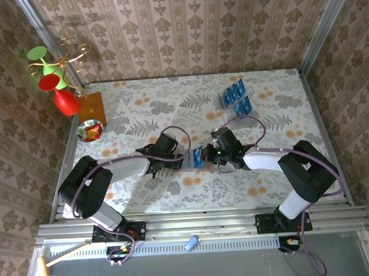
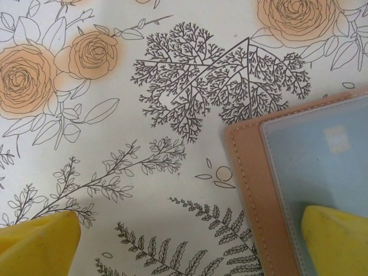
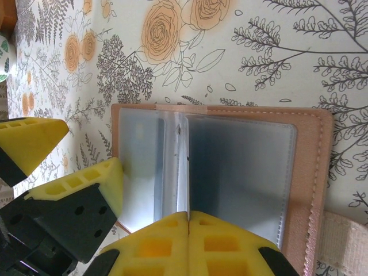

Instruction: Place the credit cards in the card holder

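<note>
Here the card holder [image 3: 315, 172] is overlapped by the wide-spread left gripper [image 2: 184, 247]; the right gripper [image 3: 188, 230] is closed above it.

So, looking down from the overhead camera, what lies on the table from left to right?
Red cone-shaped vase → orange-brown wooden board → small salmon-brown leather-like wallet → bright-blue plastic cards.

My top camera looks steeply down from high behind the rig, taking in the whole table [image 1: 170, 95]. Both wrist cameras sit close above its surface, facing down; each catches part of the same open card holder [image 3: 313, 190] mid-table.
</note>
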Controlling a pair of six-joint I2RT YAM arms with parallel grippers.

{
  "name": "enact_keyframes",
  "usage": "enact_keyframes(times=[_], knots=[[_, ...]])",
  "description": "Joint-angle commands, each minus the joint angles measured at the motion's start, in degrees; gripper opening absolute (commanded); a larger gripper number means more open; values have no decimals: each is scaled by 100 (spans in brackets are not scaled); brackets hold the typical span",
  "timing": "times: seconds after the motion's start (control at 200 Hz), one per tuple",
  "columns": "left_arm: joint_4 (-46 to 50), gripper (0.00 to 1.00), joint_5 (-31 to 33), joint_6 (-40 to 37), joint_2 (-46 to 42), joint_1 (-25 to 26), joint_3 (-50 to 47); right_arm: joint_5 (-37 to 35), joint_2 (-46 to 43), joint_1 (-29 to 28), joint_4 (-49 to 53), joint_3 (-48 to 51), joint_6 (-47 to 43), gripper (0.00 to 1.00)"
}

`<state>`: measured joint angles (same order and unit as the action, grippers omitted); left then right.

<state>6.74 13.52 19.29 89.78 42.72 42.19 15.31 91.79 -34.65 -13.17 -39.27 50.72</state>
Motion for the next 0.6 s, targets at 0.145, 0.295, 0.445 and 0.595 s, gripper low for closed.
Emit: enact_keyframes(times=[0.145, 0.295, 0.445, 0.595], knots=[[327, 100, 123, 84, -186, 37, -281, 206, -173, 46, -311, 85, -141, 0], [310, 100, 140, 124, -293, 51, -367, 362, -210, 46, -915, 232, -17, 0], [268, 100, 135, 162, -303, 53, -430, 376, -52, 37, -1537, 383, 163, 0], [219, 100, 147, 173, -298, 61, -458, 342, 139, 36, -2188, 556, 253, 0]])
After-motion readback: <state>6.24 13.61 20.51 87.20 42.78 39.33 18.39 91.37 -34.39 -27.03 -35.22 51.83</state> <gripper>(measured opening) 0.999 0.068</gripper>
